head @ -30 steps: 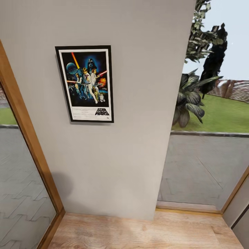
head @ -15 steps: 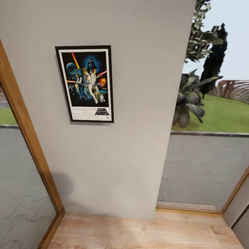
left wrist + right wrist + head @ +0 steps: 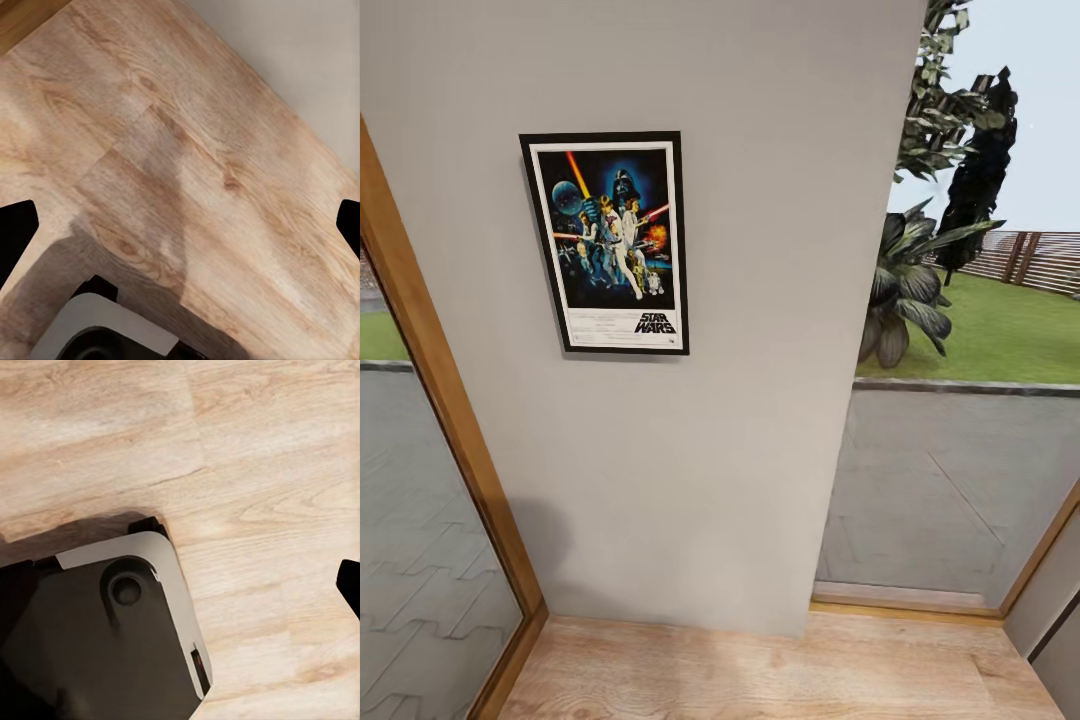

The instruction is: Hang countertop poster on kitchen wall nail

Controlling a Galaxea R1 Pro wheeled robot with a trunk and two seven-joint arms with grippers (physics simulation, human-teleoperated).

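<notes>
The Star Wars poster (image 3: 607,243) hangs flat and upright on the grey wall (image 3: 760,300) in the head view, at upper left, black frame and white border fully visible. No gripper touches it. The kitchen countertop is out of view. In the left wrist view my left gripper (image 3: 180,225) points down at the wooden floor, its dark fingertips (image 3: 16,232) far apart at the picture's edges, open and empty. In the right wrist view my right gripper (image 3: 180,585) also hangs over the floor, one fingertip (image 3: 349,583) at the edge, nothing held.
A wooden door or window frame (image 3: 440,400) borders the wall on the left. Glass on the right looks out on plants (image 3: 910,290) and lawn. Wood plank floor (image 3: 780,670) lies below. The robot's grey base (image 3: 127,622) shows under the right wrist.
</notes>
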